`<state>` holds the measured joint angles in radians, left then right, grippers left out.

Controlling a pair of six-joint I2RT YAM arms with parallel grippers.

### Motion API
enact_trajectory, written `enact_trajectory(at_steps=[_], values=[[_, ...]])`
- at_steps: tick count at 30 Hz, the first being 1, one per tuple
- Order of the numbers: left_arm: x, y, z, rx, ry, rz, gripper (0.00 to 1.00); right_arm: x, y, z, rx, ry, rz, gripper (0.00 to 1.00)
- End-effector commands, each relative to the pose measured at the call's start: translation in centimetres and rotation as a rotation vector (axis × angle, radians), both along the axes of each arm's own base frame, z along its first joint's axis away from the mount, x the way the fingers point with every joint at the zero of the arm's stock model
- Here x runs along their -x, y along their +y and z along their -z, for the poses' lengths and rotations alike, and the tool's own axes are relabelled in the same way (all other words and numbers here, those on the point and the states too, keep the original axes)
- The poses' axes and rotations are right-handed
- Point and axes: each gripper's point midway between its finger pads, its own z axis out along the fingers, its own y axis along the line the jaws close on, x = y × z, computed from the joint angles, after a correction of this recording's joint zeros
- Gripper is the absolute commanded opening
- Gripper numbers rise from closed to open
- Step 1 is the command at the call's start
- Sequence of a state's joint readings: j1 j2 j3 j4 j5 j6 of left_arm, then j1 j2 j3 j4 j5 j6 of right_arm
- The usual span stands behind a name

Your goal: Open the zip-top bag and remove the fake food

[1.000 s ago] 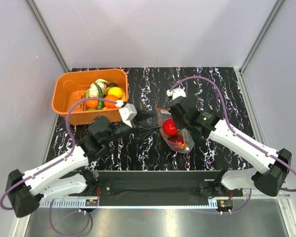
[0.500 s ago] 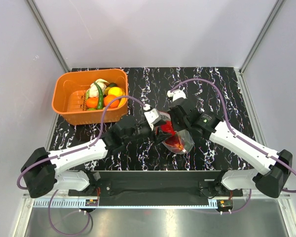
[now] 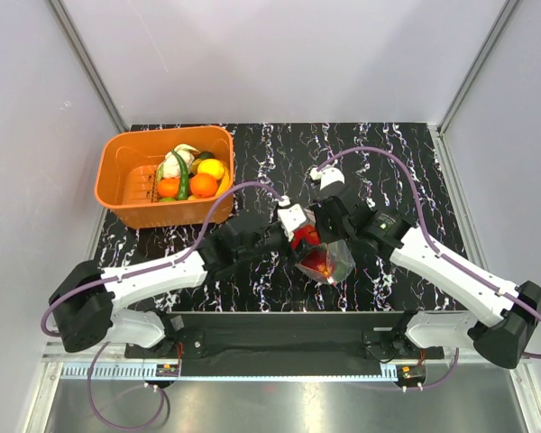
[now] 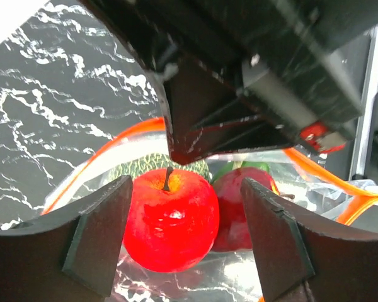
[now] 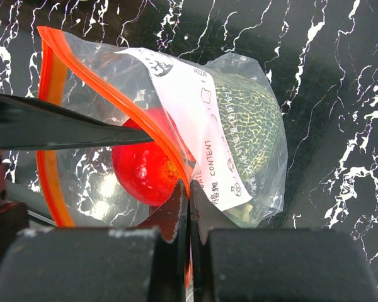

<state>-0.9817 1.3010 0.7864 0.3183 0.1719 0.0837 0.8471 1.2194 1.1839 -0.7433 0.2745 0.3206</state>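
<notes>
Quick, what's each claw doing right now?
Left gripper: open, straddling the red apple, not gripping.
Right gripper: closed, pinching the zip-top bag at its mouth.

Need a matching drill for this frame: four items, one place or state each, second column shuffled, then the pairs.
1. red apple
2. right gripper
3. left gripper
4. orange basket

A. shut on the zip-top bag's orange rim
B. far-left of the table, fruit inside
C. inside the clear bag
D. open, fingers either side of the apple

Pairs: 1-C, 2-A, 3-D, 4-B
</notes>
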Motion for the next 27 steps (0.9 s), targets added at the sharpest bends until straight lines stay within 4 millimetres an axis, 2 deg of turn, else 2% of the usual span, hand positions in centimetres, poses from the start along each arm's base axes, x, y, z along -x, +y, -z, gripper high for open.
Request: enact_trajectory(at_steps=[1,5,13,17,25,27], values=[[0.0,-0.7,-1.1,-0.009,-0.03,0.026,0.76,-0.3,0.3,-1.5,-0.064,-0.039,0.011,0.0],[-0.2,-0.5,0.5,-0.067,-0.036,0.003,0.82,-0.2,0.3,-1.8,-0.077,-0.045,0.006,0.0],[-0.8,-1.6,1.9,-0.128,-0.042,-0.002,0.82,0.1,0.3,-2.1,-0.087,-0.047,-0.003,0.0],[-0.9,-1.3,3.0,-0.172,-0.038,-0.019,0.82,0.2,0.1,-2.1,-0.089,-0.047,-0.003,0.0],[-1.9,0.8,2.4,-0.211,-0.078,-0.148,0.83,0.1,0.2,-1.9,-0.093,-0.048,-0.002,0.0],[-1.8,0.8,2.1,-0.223,-0.083,-0.156,0.84,0.1,0.2,-1.8,-0.09,-0.047,-0.003,0.0]])
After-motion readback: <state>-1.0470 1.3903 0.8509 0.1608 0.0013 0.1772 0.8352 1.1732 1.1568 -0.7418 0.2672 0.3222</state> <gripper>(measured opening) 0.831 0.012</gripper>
